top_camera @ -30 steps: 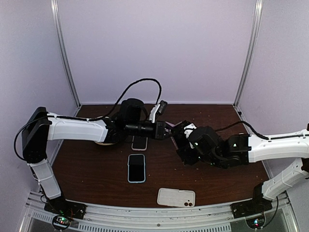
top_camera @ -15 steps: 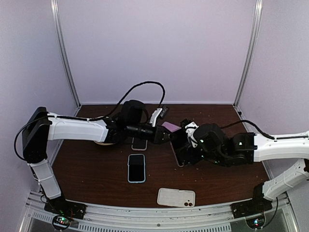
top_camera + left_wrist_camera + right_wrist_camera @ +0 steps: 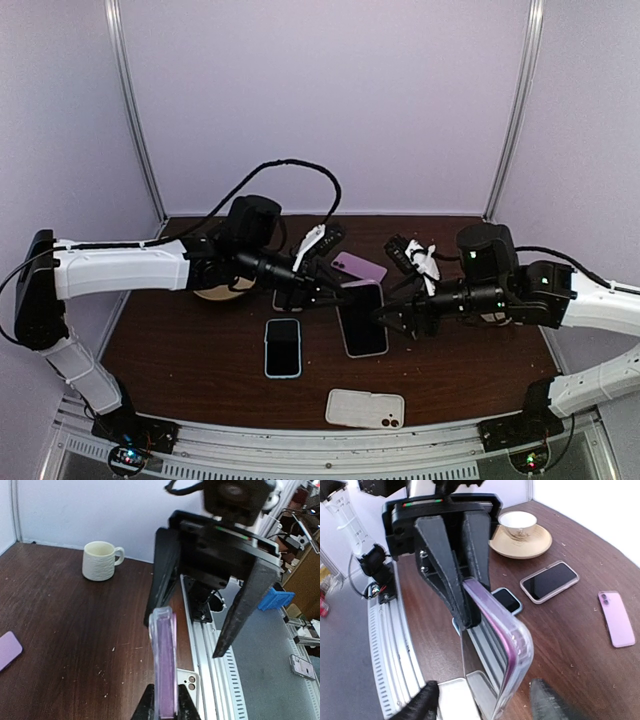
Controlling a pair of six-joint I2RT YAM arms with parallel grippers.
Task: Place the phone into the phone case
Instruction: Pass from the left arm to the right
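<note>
Phone case point(image 3: 362, 320): lilac translucent rim, dark face; was held above the desk point(image 3: 190, 350) between both arms.
Left fingers point(image 3: 145, 706): clamped its far end.
Right fingers point(image 3: 244, 602): stood wide at its near end.

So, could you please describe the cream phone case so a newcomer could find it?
On the dark wooden table, look to the near edge, by the metal rail. The cream phone case lies flat there, alone; unlike the blue-rimmed phone farther back, it is pale all over, with camera holes at its right end.
</note>
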